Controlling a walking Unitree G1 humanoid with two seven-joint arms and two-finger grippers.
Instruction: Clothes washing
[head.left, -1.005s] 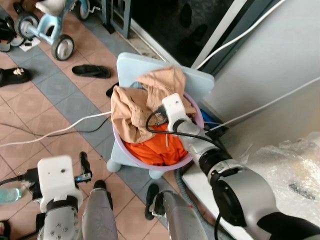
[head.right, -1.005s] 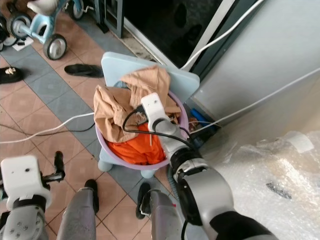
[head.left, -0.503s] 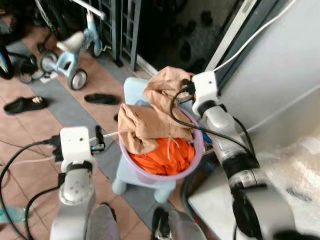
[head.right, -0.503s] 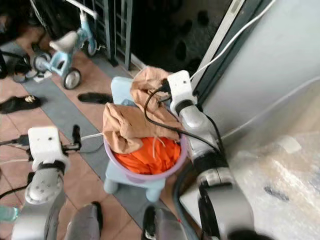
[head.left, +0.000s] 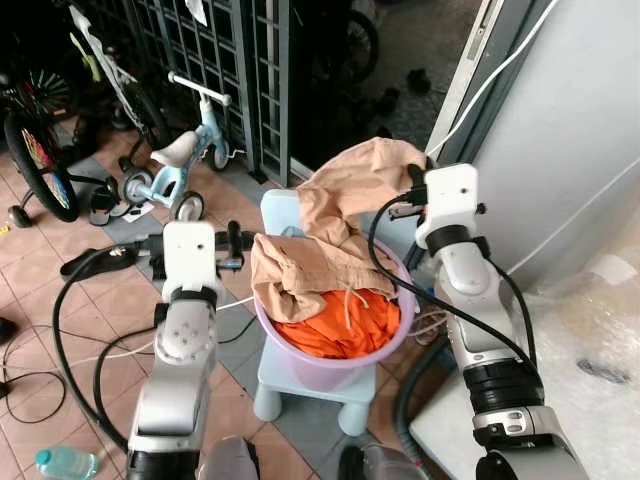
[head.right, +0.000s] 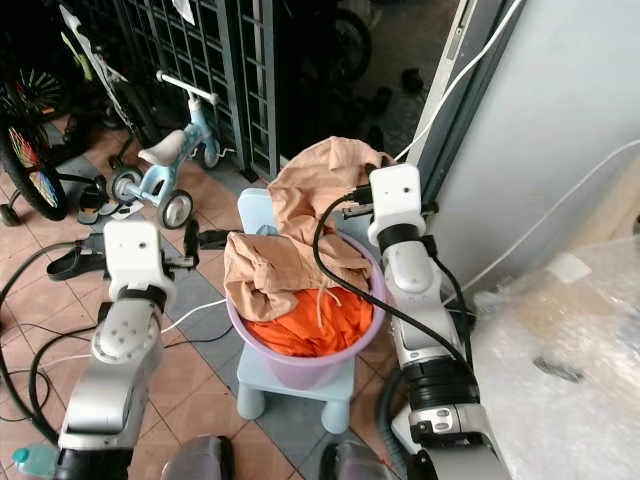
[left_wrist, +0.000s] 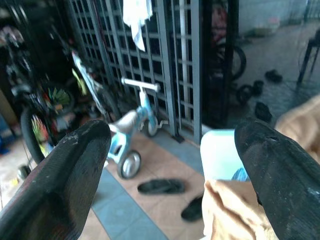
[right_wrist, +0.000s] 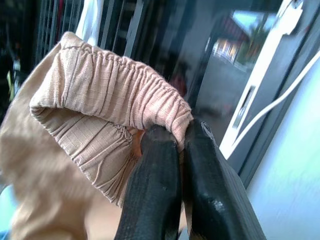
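The right gripper (right_wrist: 182, 142) is pinched tight on the elastic cuff of the tan garment (head.left: 345, 185), which hangs down and leftward from it into the purple basin (head.left: 300, 350) directly below. The left gripper (left_wrist: 170, 150), fingers spread wide, holds nothing beside the basin.

Home porch: tiled floor (head.left: 60, 330), tricycle (head.left: 175, 165), sandals (head.left: 85, 262).

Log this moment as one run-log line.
step: lifting garment | right gripper: shut on tan garment, raised above purple basin | left gripper: open, idle beside basin | orange clothes: in basin
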